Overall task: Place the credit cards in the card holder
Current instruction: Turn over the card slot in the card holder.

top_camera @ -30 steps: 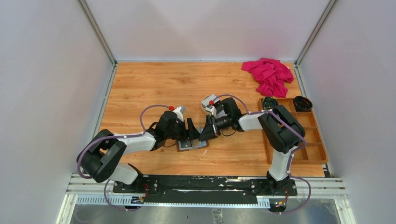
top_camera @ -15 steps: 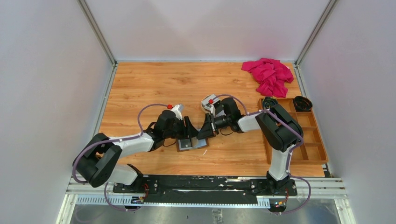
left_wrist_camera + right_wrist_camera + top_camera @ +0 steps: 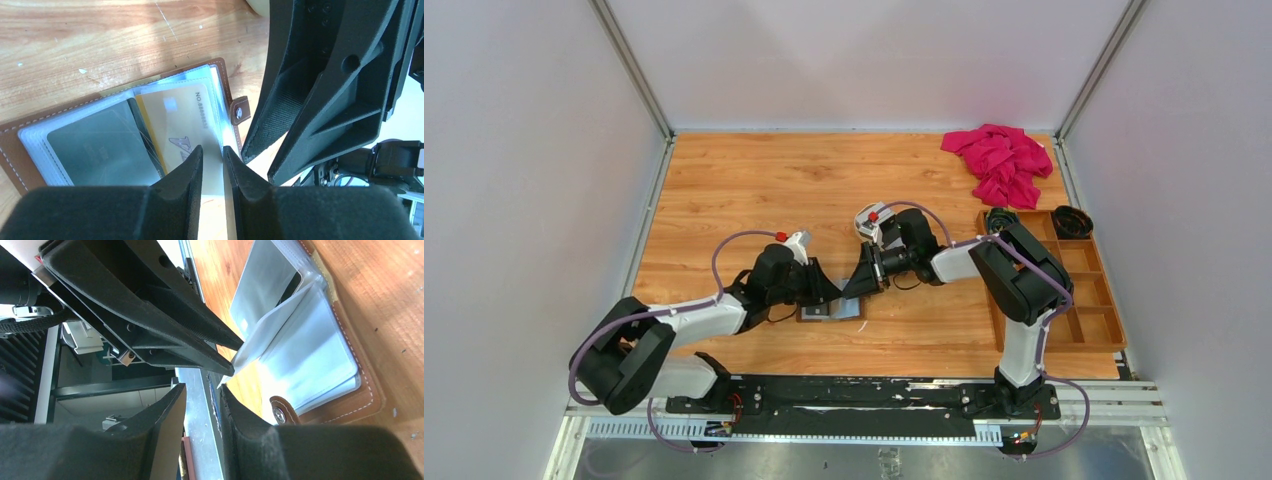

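Note:
The card holder (image 3: 816, 314) lies open on the table, brown leather (image 3: 10, 145) with clear sleeves and a snap tab (image 3: 241, 111). A grey card (image 3: 90, 145) sits in its left sleeve. My left gripper (image 3: 212, 150) is shut on the edge of the right sleeve, which has a cream card (image 3: 175, 120) in it. In the right wrist view this sleeve (image 3: 270, 332) rises at a slant from the card holder (image 3: 370, 390) to the left fingers (image 3: 150, 305). My right gripper (image 3: 202, 387) is open and empty, just beside the snap tab (image 3: 280, 412). Both grippers, left (image 3: 824, 292) and right (image 3: 859, 283), meet over the card holder.
A pink cloth (image 3: 1001, 160) lies at the back right. A wooden compartment box (image 3: 1074, 290) stands along the right edge with two black round things (image 3: 1002, 220) in its far cells. A cream tray (image 3: 867, 222) shows behind the right wrist.
My left arm has swung nearer, closing its gripper over the card holder. The right gripper has edged slightly away from the near edge.

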You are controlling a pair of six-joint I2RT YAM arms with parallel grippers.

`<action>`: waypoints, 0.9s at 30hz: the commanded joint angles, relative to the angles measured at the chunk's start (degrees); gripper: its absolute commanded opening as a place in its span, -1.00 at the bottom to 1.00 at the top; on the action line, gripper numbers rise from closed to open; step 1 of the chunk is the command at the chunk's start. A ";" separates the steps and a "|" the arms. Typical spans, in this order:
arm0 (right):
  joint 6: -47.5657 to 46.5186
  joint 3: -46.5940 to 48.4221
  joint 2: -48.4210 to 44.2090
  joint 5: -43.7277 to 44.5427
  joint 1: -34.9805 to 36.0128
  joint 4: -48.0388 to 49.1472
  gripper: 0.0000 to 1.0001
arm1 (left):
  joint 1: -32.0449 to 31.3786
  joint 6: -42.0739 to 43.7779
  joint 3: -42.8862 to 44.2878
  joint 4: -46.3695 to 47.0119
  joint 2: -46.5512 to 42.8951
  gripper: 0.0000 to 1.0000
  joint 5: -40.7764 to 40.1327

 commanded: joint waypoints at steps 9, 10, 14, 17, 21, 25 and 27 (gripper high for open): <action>-5.05 2.15 0.91 0.38 0.79 -5.52 -0.29 | 1.02 3.16 -0.14 -12.99 -7.78 -0.63 -6.49; -5.35 2.29 0.95 0.46 0.77 -5.94 -0.29 | 1.09 3.60 0.05 -14.97 -8.36 -0.62 -7.31; -6.69 2.75 0.67 0.60 0.82 -7.34 -0.29 | 1.12 5.52 2.18 -23.63 -9.73 -0.58 -11.35; -8.33 3.21 0.22 0.69 0.74 -8.97 -0.29 | 1.20 6.39 3.70 -29.16 -11.07 -0.53 -15.41; -14.85 5.00 -1.49 0.91 0.79 -15.06 -0.30 | 1.15 7.15 5.50 -34.66 -12.01 -0.43 -21.19; -29.33 9.05 -5.35 2.46 0.81 -27.96 -0.28 | 1.12 8.59 7.67 -38.88 -12.35 -0.32 -24.49; -41.20 11.82 -7.91 3.87 0.81 -37.86 -0.25 | 1.17 9.25 8.84 -41.00 -13.07 -0.14 -26.74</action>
